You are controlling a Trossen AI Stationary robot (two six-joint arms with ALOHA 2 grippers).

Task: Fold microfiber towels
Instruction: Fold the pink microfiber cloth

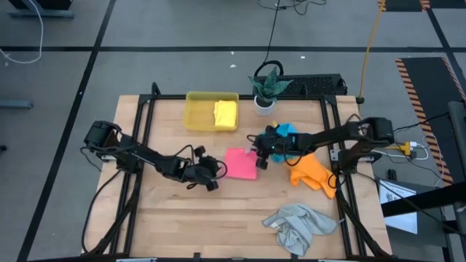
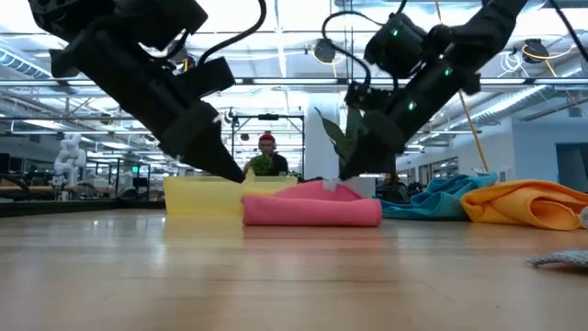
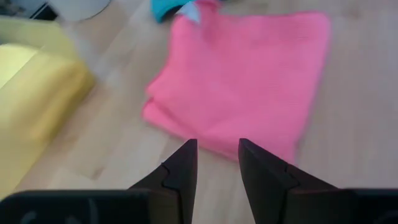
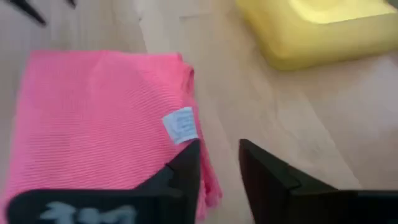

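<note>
A pink towel (image 1: 241, 163) lies folded flat on the table's middle; it also shows in the low view (image 2: 312, 210). My left gripper (image 1: 216, 175) stands just off the towel's left edge (image 3: 186, 127), low over the wood, its fingers a little apart with nothing between them. My right gripper (image 1: 259, 159) stands at the towel's right edge, by its white label (image 4: 180, 124), also a little open with bare wood in the gap. A folded yellow towel (image 1: 226, 114) lies in the yellow tray (image 1: 196, 116). Blue (image 1: 289, 131), orange (image 1: 313, 172) and grey (image 1: 298, 225) towels lie crumpled at the right. My right gripper has one finger (image 4: 189, 165) over the pink towel's edge beside the label, coming from the table's right and slanting down. I cannot tell whether it touches the cloth. Nothing lies between its fingers.
A potted plant (image 1: 266, 93) stands at the far edge, right of the tray. The blue and orange towels lie close under my right arm. The grey towel lies near the front right corner. Bare wood shows at the front left (image 1: 182, 225).
</note>
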